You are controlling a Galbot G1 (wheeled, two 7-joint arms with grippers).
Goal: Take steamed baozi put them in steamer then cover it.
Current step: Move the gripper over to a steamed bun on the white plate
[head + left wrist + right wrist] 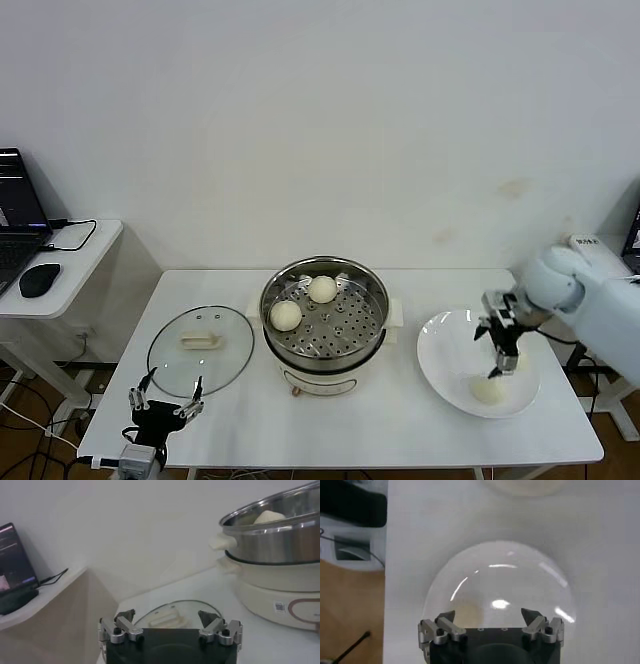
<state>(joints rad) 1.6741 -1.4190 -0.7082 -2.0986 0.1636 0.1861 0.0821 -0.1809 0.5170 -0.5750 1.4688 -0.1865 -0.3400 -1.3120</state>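
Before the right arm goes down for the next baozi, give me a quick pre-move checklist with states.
1. Right gripper open, nothing in it: ok.
2. Right gripper above the plate, over a baozi: ok.
3. How many baozi are left on the plate: cannot tell; one clear, a second maybe behind the gripper.
4. Steamer uncovered, room beside its two baozi: ok.
5. Glass lid on the table, clear of the steamer: ok.
6. Left gripper open, parked near the lid, out of the path: ok.
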